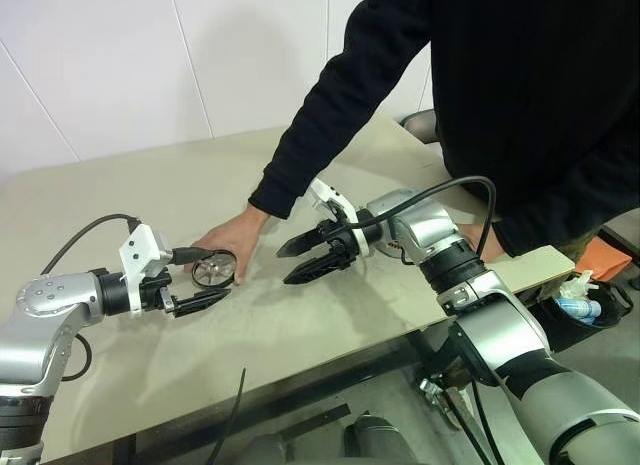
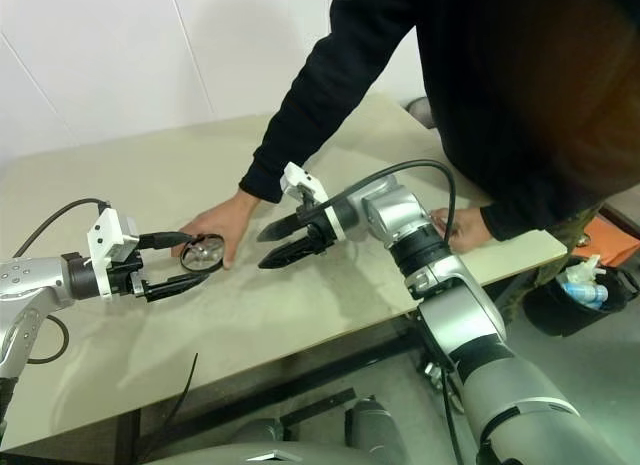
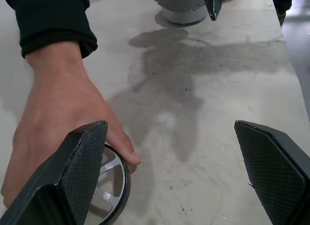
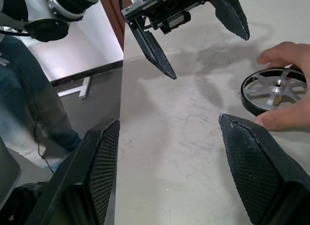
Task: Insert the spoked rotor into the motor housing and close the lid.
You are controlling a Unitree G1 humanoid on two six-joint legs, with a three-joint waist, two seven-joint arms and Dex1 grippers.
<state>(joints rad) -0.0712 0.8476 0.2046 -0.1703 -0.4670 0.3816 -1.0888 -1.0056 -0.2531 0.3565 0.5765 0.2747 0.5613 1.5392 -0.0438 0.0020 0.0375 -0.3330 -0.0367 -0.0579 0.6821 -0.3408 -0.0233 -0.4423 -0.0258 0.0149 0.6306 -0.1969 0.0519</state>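
Note:
The spoked rotor [image 1: 214, 269], a black ring with silver spokes and a small hub, lies flat on the beige table [image 1: 330, 325]. A person's hand [image 1: 232, 240] rests over its far side, fingers touching the rim. My left gripper [image 1: 217, 273] is open and hovers low right at the rotor [image 3: 109, 181], which lies just beyond one fingertip and is partly hidden by that finger. My right gripper [image 1: 284, 267] is open too, pointing at the rotor [image 4: 274, 89] from a hand's width away, with nothing between its fingers. The motor housing and the lid are out of view.
The person in a black sleeve [image 1: 340, 95] leans over the table from the far right, the other hand [image 1: 490, 243] on the table's right edge. A bin with a bottle [image 1: 585, 305] stands on the floor to the right. A black cable [image 1: 235, 405] hangs at the near edge.

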